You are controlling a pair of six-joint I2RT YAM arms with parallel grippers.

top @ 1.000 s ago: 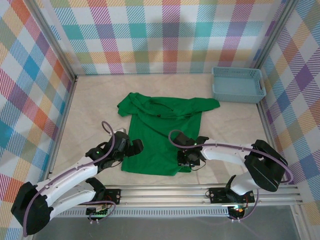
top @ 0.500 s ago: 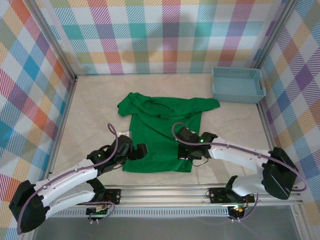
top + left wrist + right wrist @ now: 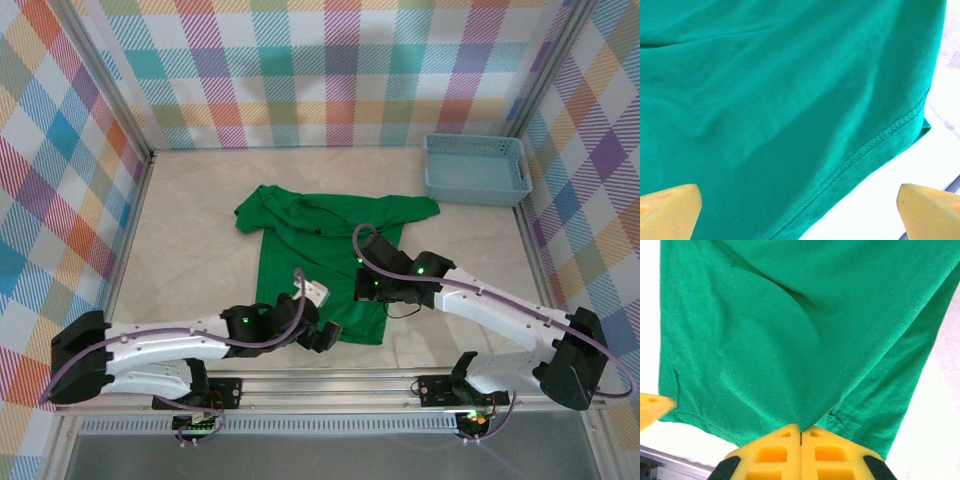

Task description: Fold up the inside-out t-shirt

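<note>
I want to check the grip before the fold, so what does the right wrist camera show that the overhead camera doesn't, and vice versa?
Right wrist camera: the right end effector shut on a pinch of the green t-shirt, with creases fanning out from it. Overhead camera: the shirt's outline with both sleeves, the light blue basket at the far right, and the left end effector at the near hem. Both: the shirt lying on the pale table.

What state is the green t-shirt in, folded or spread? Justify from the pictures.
Spread, not folded: the t-shirt lies flat, both sleeves out; the shut right tool pinches its cloth.
</note>
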